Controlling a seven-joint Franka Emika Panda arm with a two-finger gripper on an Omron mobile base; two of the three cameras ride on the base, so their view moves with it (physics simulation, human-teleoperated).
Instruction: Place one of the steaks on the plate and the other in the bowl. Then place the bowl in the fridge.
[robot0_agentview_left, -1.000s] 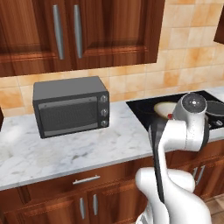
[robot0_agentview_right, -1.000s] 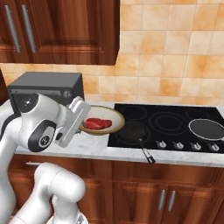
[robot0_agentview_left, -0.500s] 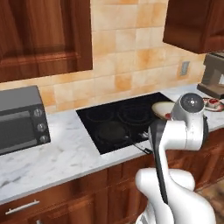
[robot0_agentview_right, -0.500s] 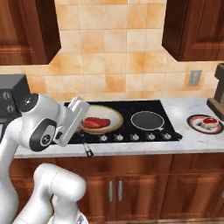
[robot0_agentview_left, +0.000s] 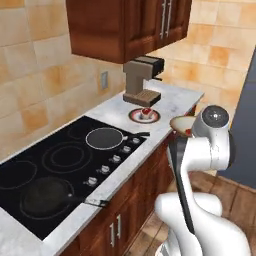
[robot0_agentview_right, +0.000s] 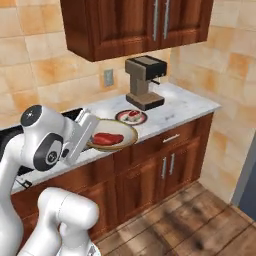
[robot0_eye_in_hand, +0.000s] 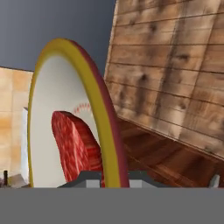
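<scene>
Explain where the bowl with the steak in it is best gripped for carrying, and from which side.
Pinch the bowl by its thin raised rim, from the side, one finger inside and one outside. It is shallow and wide, and the steak fills its middle. The gripper holds it so now.

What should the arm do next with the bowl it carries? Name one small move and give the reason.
Probably keep carrying the bowl level toward the grey fridge at the right edge of the left base view. The gripper is shut on the bowl's rim, a red steak lies inside, and the other steak already sits on the plate, so only the fridge step remains.
</scene>
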